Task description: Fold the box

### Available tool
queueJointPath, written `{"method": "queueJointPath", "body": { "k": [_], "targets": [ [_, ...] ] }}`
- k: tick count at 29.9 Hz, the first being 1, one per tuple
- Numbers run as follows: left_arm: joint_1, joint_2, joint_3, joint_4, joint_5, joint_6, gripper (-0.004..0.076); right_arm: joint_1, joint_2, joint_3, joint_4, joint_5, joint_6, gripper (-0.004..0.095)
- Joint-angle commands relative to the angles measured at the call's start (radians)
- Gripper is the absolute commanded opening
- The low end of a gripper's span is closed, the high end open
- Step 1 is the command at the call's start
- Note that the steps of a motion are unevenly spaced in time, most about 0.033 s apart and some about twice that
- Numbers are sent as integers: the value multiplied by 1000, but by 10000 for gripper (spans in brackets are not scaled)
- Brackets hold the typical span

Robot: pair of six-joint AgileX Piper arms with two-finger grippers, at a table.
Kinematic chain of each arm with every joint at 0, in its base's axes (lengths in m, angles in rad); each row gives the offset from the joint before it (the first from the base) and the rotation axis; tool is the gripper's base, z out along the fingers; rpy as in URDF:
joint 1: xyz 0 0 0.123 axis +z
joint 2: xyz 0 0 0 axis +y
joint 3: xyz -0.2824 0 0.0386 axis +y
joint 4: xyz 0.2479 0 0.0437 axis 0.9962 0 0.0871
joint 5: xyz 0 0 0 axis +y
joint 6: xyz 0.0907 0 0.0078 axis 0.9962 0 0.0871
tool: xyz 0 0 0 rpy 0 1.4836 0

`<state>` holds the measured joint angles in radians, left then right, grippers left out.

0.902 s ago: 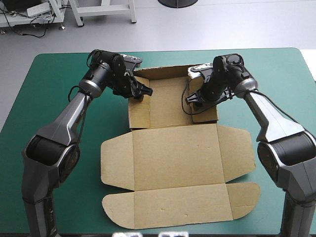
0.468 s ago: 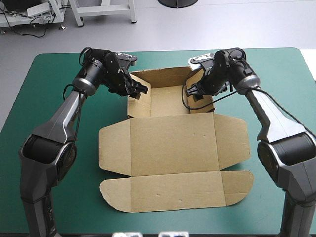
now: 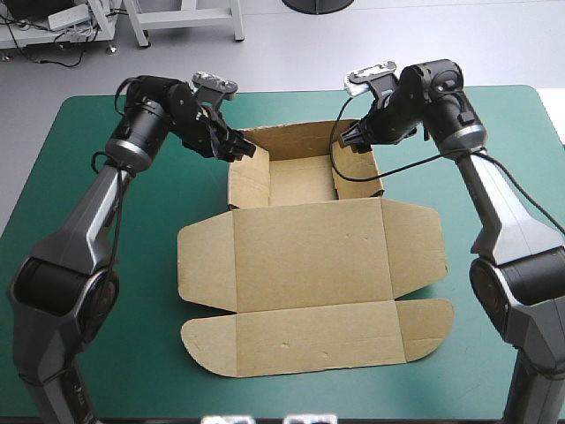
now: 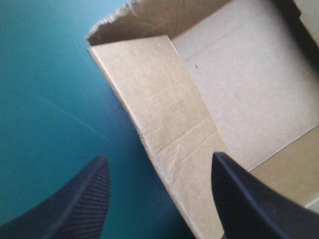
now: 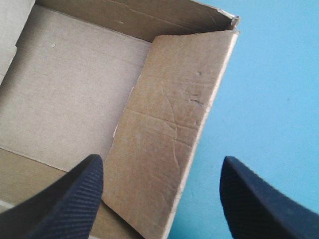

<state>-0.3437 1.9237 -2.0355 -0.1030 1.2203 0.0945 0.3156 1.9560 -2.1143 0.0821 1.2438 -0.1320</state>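
Found spread wide: left gripper (image 3: 244,150) over nine o'clock wall (image 3: 249,181) of box (image 3: 309,256); right gripper (image 3: 350,141) over three o'clock wall (image 3: 360,172). Advise lowering squarely, pinching both upper edges together, keeping walls upright.

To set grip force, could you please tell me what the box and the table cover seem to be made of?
The box: brown board, matte, probably corrugated; creases and a ragged torn edge show. The table cover: smooth teal-green sheet with a slight sheen, no weave visible; perhaps rubber or plastic, cannot tell.
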Motion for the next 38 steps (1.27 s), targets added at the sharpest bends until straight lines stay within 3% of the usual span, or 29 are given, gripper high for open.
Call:
{"method": "queueJointPath", "body": {
  "k": [1,5,14,19,25,29,38],
  "targets": [
    [1,-148,-37,12,-27,20,435,-5,-90,-36,-22,6,-23,616],
    [1,-245,-35,32,64,88,435,-5,-109,-34,-10,6,-53,615],
    [1,-580,170,198,60,91,434,-5,-114,-34,-10,6,-78,615],
    [1,-817,418,220,54,70,434,-5,-112,-32,-8,6,-78,615],
    [1,-1091,763,481,61,-129,434,-5,-64,-32,-6,6,-47,615],
    [1,-1246,928,444,51,-141,434,-5,14,-32,-25,6,-31,615],
    [1,-1367,1029,449,60,-186,434,-5,158,-32,-28,-14,-4,608]
  ]
}}
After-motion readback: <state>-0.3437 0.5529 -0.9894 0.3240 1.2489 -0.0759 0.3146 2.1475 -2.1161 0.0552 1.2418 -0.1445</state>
